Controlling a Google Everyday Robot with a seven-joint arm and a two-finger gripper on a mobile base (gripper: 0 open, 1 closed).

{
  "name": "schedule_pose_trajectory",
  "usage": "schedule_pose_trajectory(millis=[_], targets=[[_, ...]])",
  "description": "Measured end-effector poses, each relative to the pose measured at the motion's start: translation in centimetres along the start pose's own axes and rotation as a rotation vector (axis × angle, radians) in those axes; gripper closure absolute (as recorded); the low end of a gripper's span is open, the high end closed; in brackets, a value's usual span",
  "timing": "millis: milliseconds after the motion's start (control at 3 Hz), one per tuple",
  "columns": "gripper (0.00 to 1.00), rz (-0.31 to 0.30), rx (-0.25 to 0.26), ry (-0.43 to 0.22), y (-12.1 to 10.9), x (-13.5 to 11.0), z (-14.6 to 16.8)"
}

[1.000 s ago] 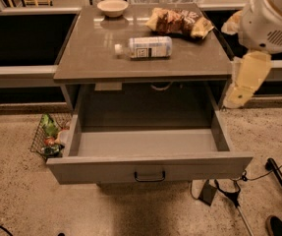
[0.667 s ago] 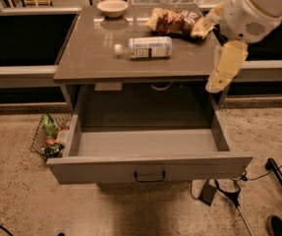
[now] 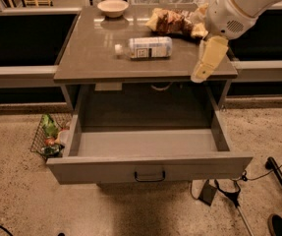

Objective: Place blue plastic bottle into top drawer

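hand [image 3: 200, 74] at table [image 3: 89, 58] right edge, grip unclear | blue plastic bottle [image 3: 148, 47] left | snack bags [image 3: 172, 21] behind

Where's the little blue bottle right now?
The blue bottle lies on its side on the cabinet top, in front of the snack bags; the gripper hangs near the top's right edge.

The gripper [image 3: 203, 72] hangs over cabinet top [image 3: 96, 63], right of blue plastic bottle [image 3: 148, 47].

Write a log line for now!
blue plastic bottle: lying on cabinet top | top drawer: open | gripper: near cabinet corner, not holding bottle
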State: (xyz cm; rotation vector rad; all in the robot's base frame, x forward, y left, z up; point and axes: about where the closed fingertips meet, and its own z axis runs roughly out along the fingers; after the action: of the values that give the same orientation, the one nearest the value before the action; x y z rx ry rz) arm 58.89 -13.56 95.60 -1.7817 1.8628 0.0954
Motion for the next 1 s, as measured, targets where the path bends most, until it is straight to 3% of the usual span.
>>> schedule_pose_trajectory(millis=[1000], targets=[[0.00,0.013,0.034,-0.113,-9.9,2.0,8.3]])
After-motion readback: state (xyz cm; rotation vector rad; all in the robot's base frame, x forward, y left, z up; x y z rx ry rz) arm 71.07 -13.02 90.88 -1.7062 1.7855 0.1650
